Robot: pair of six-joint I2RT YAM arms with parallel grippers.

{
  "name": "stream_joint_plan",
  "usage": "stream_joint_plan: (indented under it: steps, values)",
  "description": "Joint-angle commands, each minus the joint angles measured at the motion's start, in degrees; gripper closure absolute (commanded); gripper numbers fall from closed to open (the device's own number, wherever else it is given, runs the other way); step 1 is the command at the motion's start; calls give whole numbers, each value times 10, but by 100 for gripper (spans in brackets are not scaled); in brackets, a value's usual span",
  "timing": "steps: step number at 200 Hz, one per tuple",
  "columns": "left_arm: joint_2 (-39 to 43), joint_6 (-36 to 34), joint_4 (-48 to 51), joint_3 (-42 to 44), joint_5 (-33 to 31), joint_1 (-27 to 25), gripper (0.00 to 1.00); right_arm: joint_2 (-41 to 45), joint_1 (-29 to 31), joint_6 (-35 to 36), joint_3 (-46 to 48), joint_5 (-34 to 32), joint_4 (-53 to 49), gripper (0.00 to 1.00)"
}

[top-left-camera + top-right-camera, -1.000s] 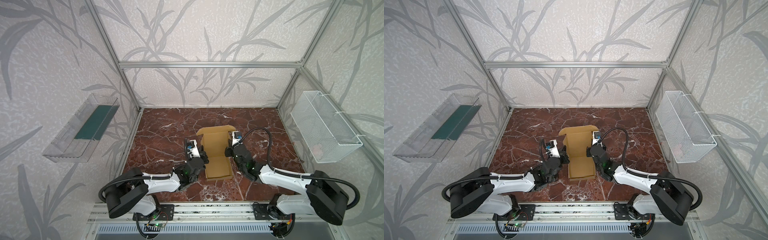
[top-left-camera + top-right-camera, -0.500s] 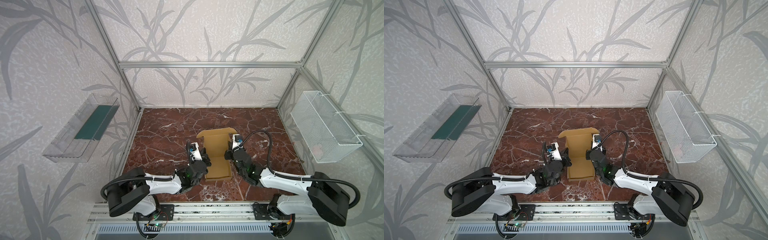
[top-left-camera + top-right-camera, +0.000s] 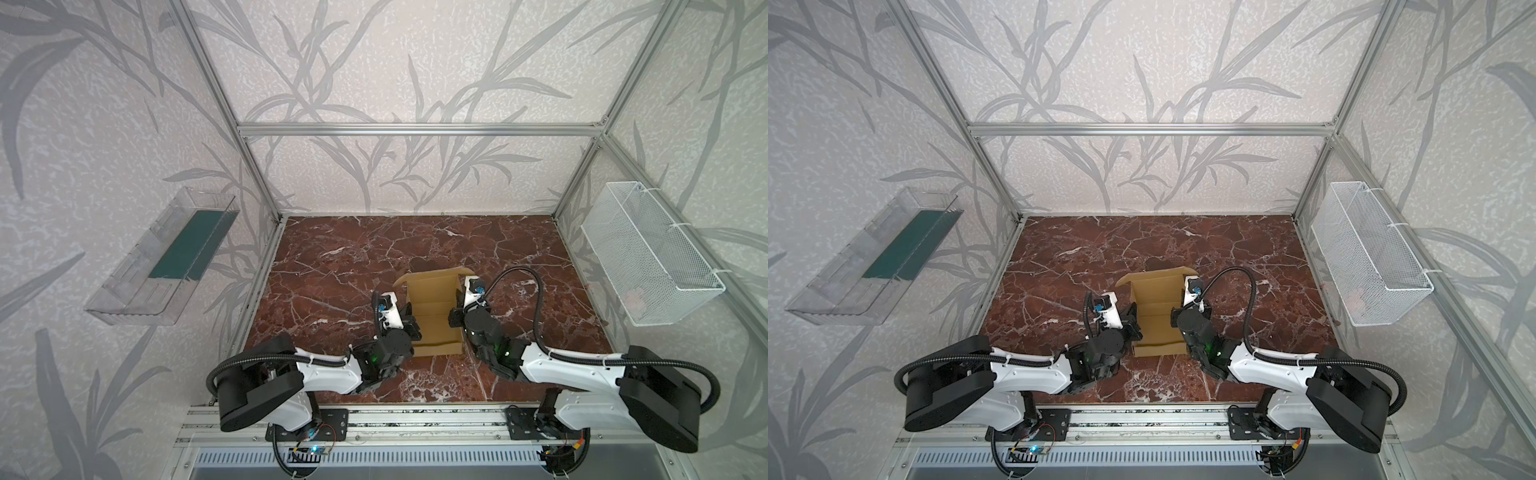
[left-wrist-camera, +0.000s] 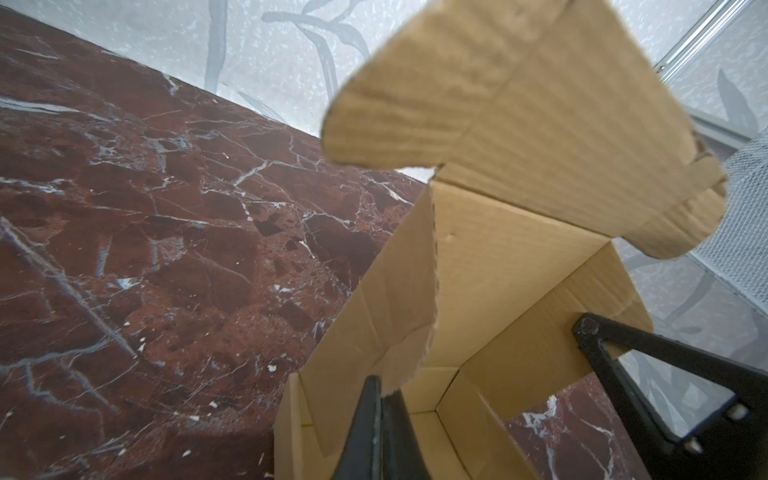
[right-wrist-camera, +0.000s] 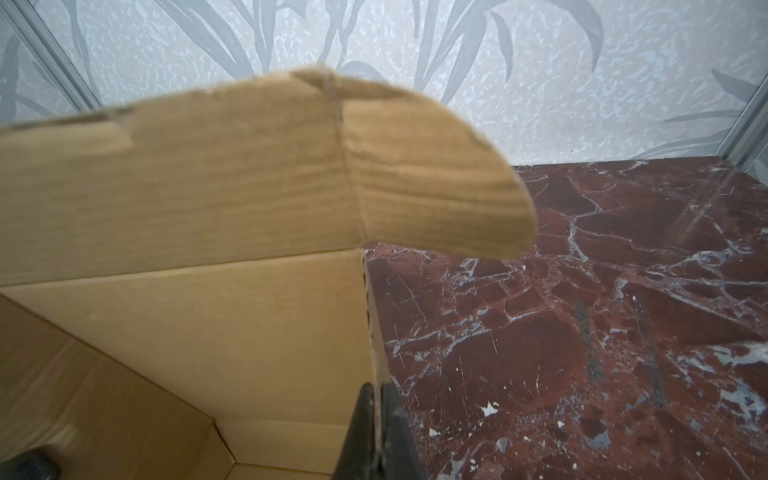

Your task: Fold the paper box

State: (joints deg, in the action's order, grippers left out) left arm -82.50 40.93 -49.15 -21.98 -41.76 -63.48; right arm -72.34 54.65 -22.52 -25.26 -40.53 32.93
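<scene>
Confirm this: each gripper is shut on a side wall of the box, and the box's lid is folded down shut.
Wrong on the lid. The left gripper and right gripper are each shut on a side wall of the box, but the lid is not folded down: it stands open at the far end, as both wrist views show.

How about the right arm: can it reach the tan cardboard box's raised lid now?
Probably yes, once released: the right tool is shut on the right wall of the tan cardboard box, the raised lid beyond, nothing between.
</scene>
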Motion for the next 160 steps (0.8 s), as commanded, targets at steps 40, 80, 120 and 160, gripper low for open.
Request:
stream_joint_plan:
  steps: [40,80,120,160]
  values:
    - [-21,19,-16,35,18,-12,100,2,19,-17,30,5,-59,95]
    - [-9,13,-21,40,19,-12,100,23,32,-28,32,-9,-81,96]
    - [-1,19,-18,48,30,-14,100,33,60,-54,38,-23,-96,95]
    - [-1,27,-31,62,33,-18,100,33,78,-79,45,-45,-109,95]
